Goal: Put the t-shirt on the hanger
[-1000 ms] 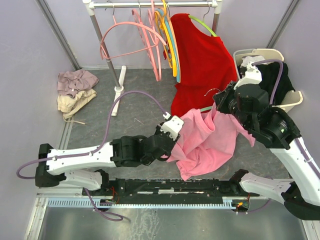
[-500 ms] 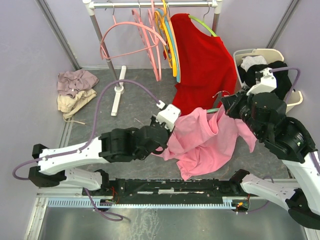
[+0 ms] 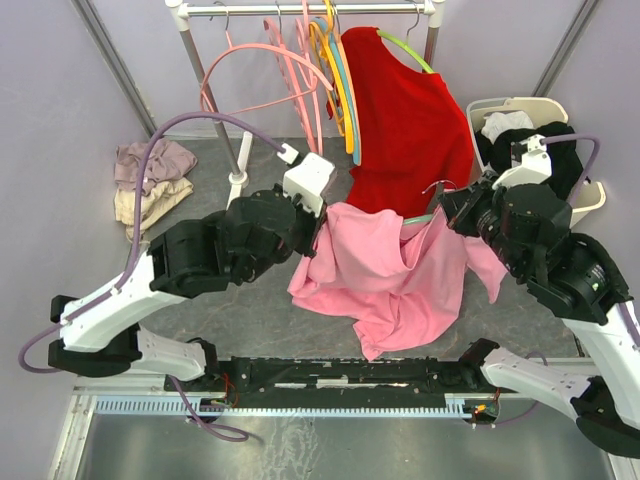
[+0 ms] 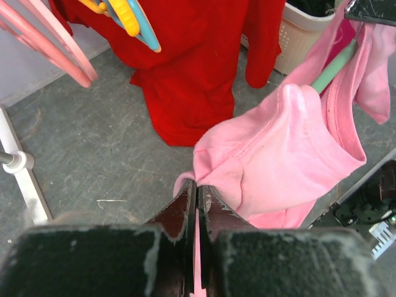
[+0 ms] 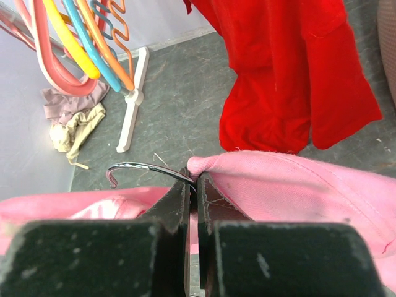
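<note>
The t-shirt (image 3: 390, 280) is held off the table (image 3: 275, 335), draped between the two arms in front of the red shirt (image 3: 405, 120). The hanger (image 4: 333, 69) is seen inside its upper part, with the green bar running lengthwise from the right pincer (image 5: 193, 182) toward the left one. The right pincer is clamped shut on the hanger's neck, pink cloth against it and the metal hook (image 5: 139, 166) poking out beside it. The left pincer (image 4: 197, 190) is closed on a fold of the t-shirt's edge, beyond the hanger's free end. The left arm is judged the nearer to that end.
</note>
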You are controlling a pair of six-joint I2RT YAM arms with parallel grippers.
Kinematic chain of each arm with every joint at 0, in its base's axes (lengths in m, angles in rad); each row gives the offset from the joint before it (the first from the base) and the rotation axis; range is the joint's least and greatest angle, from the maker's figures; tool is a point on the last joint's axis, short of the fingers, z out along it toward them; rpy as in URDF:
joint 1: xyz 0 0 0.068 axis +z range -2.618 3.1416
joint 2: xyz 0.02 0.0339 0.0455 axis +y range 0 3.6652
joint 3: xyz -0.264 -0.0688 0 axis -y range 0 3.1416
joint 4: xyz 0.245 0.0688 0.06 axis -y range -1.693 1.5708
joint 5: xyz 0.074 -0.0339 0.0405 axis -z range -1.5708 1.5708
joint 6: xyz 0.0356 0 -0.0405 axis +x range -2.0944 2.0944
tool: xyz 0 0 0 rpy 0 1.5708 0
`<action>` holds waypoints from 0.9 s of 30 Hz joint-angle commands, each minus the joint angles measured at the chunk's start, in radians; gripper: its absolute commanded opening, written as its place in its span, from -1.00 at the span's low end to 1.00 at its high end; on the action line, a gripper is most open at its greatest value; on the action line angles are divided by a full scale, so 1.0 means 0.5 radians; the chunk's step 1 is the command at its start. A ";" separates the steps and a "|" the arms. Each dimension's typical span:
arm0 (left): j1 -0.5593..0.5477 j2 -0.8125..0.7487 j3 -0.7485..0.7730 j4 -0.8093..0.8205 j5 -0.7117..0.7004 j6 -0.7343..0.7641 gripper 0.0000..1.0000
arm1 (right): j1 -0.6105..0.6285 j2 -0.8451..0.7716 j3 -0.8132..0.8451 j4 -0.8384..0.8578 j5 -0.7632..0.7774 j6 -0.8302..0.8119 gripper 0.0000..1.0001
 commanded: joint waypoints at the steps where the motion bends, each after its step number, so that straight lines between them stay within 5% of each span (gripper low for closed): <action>1: 0.091 0.054 0.112 -0.076 0.299 0.148 -0.93 | -0.006 -0.067 -0.048 0.225 -0.020 0.107 -0.97; 7: 0.097 0.064 -0.015 -0.092 0.440 0.077 -0.89 | -0.007 -0.245 -0.369 0.335 -0.001 0.294 -0.97; 17: 0.099 -0.023 -0.300 -0.122 0.529 -0.066 -0.39 | -0.008 -0.656 -0.820 0.311 0.204 0.579 -0.97; 23: 0.098 -0.040 -0.260 -0.124 0.538 -0.056 -0.09 | -0.007 -0.732 -0.898 0.284 0.212 0.639 -0.97; 27: 0.099 -0.005 -0.168 -0.074 0.660 -0.002 -0.07 | -0.008 -0.710 -0.897 0.312 0.135 0.634 -0.97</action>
